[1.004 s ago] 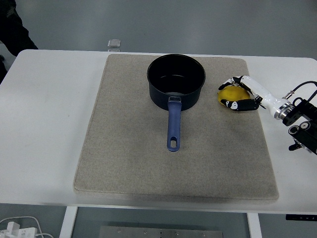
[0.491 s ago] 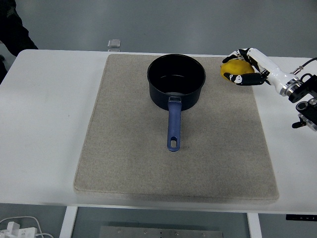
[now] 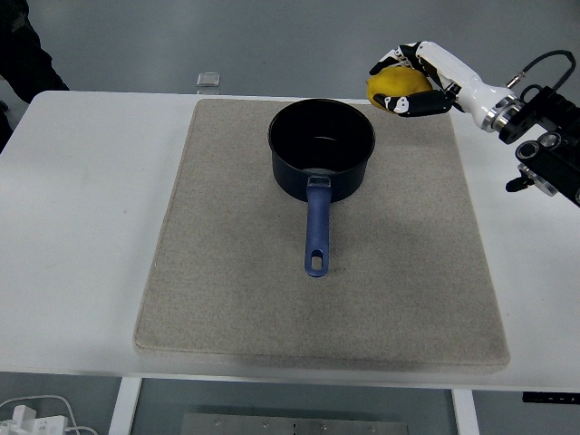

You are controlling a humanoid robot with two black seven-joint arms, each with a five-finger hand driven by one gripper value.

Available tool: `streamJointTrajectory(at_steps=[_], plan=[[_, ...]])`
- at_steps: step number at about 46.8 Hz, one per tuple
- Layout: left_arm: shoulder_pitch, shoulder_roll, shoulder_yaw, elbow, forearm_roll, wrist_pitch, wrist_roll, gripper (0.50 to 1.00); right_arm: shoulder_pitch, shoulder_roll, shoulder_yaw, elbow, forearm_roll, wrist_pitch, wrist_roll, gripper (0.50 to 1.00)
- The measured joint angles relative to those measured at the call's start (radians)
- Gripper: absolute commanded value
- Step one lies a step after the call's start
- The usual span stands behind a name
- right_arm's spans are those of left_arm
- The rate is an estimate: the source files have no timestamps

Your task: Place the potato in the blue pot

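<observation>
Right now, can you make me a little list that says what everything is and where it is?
potato: yellow, held up in the air, just right of the pot's rim
right hand: fingers wrapped around the potato
left hand: not in the picture
blue pot: on the mat, nothing inside, handle pointing toward the table's near edge
mat: beige, covers the middle of the table
table: white
small clear thing: at the far edge
</observation>
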Motion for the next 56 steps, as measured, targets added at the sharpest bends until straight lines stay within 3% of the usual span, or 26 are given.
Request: streamJointTrajectory(at_steps=[13, 33, 56], plan=[[-0.001, 0.000, 0.001, -0.002, 0.001, -0.001, 0.000, 0.999, 0.014, 0.081, -0.085, -0.008, -0.004, -0.012, -0.004, 0.500], [0.000, 0.000, 0.000, -0.002, 0.001, -0.001, 0.000, 0.999, 0.003, 0.197, -0.091, -0.085, -0.004, -0.038, -0.004, 0.500], [0.001, 0.000, 0.000, -0.002, 0.001, -0.001, 0.000, 0.999, -0.001, 0.266, -0.093, -0.167, -0.005, -0.050, -0.002, 0.500]])
